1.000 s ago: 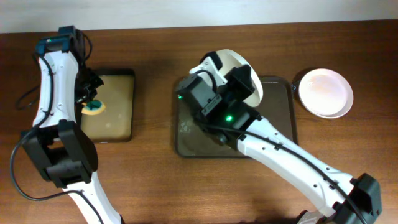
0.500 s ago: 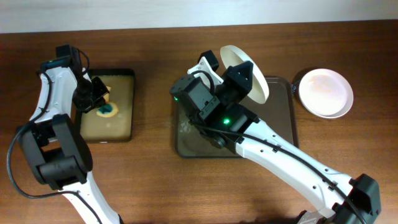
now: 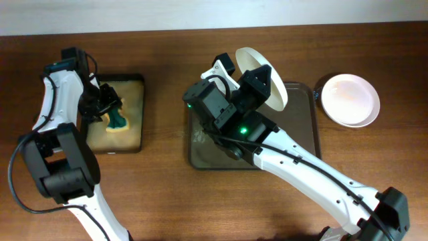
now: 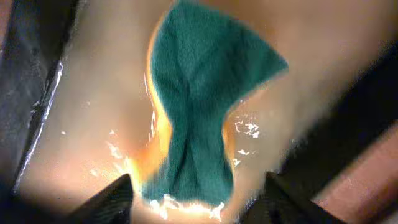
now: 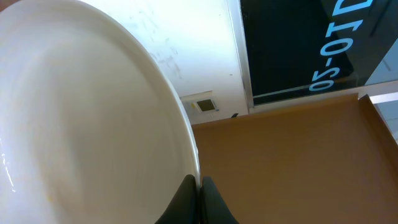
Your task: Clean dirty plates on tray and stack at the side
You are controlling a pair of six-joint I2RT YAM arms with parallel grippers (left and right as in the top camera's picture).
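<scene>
One round white shallow plate (image 3: 277, 94) is held on edge, tilted, above the far part of the large dark brown rectangular tray (image 3: 304, 137). The right gripper (image 5: 199, 185) is clamped on its rim, with both fingers closed over the thin lip. A second white plate (image 3: 350, 99) lies flat on the brown wooden table (image 3: 167, 187), just beside the tray's right rim. The left gripper (image 4: 193, 202) is over a green-and-yellow sponge (image 4: 199, 93) in the small black tray with tan liner (image 3: 142, 114); its fingers are apart, not gripping.

Hazard: the rim hold is narrow. Sponge pressure on the plate face could pivot the plate or pull it free, dropping it onto the tray
</scene>
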